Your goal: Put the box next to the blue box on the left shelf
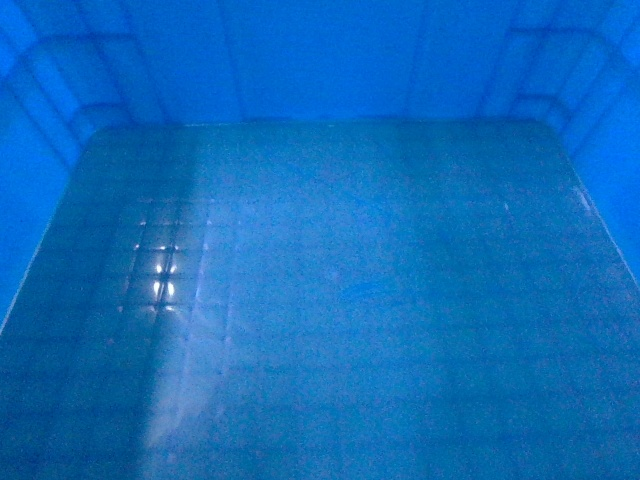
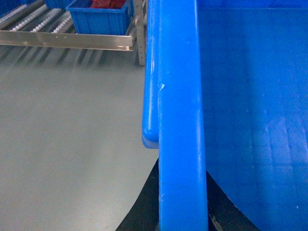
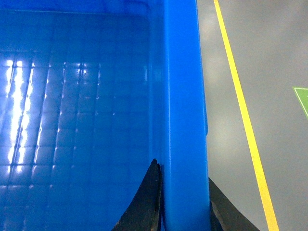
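Two grippers clamp opposite rims of the large bright-blue plastic crate (image 1: 330, 300), whose grid-patterned floor fills the head view. In the left wrist view, the grey metal flow rack with white roller wheels (image 2: 62, 39) sits at eleven o'clock over grey floor (image 2: 67, 134), carrying a smaller blue bin (image 2: 98, 19). The left gripper (image 2: 182, 216) at six o'clock has its dark fingers closed either side of the crate's rim. In the right wrist view, the right gripper (image 3: 185, 211) likewise pinches the rim at six o'clock; a yellow floor line (image 3: 243, 110) runs at three o'clock.
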Available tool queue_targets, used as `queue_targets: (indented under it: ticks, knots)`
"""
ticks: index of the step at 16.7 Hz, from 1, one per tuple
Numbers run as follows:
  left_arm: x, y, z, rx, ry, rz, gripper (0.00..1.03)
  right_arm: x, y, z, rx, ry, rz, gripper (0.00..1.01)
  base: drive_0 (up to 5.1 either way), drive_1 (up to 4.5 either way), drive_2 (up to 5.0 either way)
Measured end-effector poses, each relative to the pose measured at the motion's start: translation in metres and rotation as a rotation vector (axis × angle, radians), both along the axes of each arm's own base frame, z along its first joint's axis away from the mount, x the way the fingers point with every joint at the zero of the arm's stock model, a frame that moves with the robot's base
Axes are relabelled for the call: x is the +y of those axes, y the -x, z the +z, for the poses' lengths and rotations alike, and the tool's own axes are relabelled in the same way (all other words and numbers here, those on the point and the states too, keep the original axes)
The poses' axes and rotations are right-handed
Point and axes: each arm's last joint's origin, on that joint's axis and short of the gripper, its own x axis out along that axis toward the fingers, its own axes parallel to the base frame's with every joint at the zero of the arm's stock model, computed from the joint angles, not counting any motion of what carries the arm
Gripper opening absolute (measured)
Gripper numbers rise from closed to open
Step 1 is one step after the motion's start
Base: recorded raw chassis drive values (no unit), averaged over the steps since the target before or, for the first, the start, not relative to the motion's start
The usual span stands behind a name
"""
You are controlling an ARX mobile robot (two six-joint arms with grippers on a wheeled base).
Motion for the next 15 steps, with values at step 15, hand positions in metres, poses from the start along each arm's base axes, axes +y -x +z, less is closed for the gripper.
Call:
queue_targets:
  ticks: [15]
  knots:
    - [0.0000,0.0001,-0.0001,0.001,-0.001,0.000,0.07,0.0000,0.0000,0.0000,0.000,0.000,0.000,0.10,0.0,4.08,-4.0]
